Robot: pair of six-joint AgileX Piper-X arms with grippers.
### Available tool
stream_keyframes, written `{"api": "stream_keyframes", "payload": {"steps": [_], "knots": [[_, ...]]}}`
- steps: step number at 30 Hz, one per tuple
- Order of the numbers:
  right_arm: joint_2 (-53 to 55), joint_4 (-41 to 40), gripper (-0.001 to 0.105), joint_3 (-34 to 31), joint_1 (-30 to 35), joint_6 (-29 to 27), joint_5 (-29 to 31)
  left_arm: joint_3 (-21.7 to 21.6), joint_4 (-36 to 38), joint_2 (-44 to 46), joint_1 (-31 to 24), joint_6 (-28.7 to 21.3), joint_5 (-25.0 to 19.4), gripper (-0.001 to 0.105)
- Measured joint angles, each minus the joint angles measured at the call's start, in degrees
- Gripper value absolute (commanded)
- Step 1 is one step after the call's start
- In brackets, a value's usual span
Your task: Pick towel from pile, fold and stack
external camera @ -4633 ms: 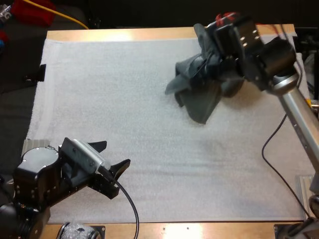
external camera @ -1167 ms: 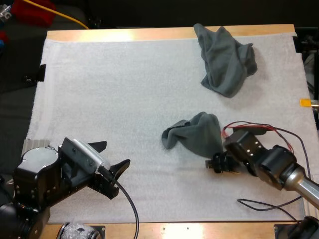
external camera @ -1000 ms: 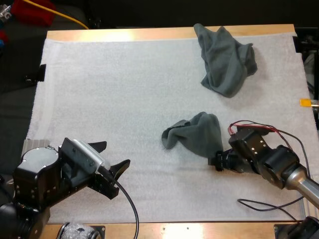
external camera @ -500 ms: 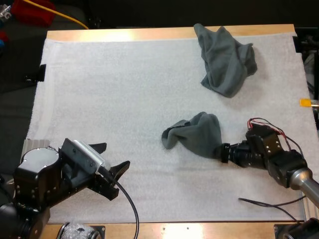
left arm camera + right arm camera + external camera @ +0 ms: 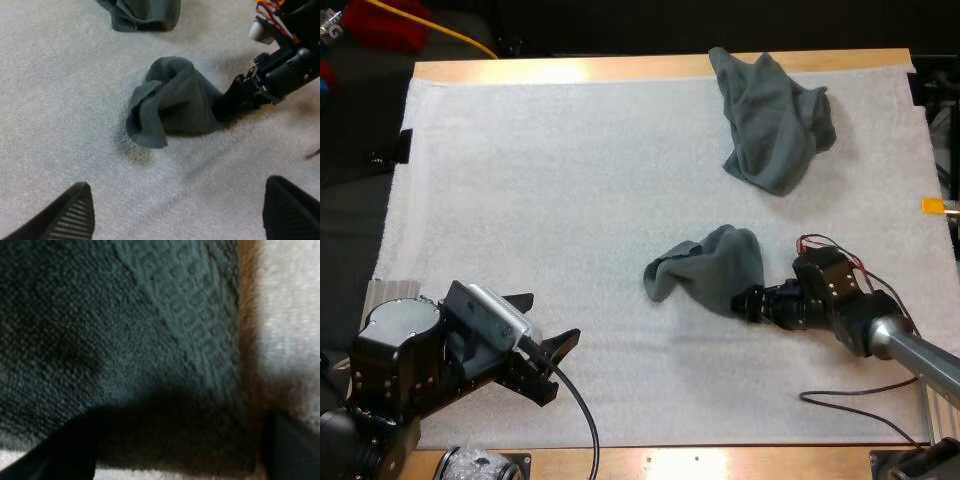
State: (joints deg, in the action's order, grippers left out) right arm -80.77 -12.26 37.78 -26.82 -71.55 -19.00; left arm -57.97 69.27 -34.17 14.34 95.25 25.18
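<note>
Your right gripper (image 5: pixel 752 303) lies low at the right edge of the crumpled towel (image 5: pixel 708 268), fingers spread about its hem, probably to catch a corner for folding; your left gripper (image 5: pixel 552 318) waits, fingers released, at the near left of the desk (image 5: pixel 620 68); the pile (image 5: pixel 775 120) sits far right.

You're looking at soft, matt grey-green cloth in the near towel (image 5: pixel 715 270) — close up, its pile is nubbly and looped, with a flatter woven band along one edge. The far towel (image 5: pixel 775 120) looks like the same fabric. Beneath them the white mat (image 5: pixel 570 200) is fuzzy and dull, laid over a bench (image 5: pixel 570 68) of smooth, faintly glossy wood. The left tool (image 5: pixel 548 318) has matt black fingers (image 5: pixel 75 215) — finely ribbed.
</note>
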Motion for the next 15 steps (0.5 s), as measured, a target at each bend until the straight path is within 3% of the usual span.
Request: {"api": "stream_keyframes", "payload": {"steps": [10, 15], "knots": [[-0.6, 2.2, 0.005, 0.0, 0.2, 0.4, -0.5, 0.0, 0.0, 0.0, 0.0, 0.0, 0.0, 0.068], [-0.6, 2.0, 0.002, 0.3, 0.2, 0.4, -0.7, 0.0, 0.0, 0.0, 0.0, 0.0, 0.0, 0.068]]}}
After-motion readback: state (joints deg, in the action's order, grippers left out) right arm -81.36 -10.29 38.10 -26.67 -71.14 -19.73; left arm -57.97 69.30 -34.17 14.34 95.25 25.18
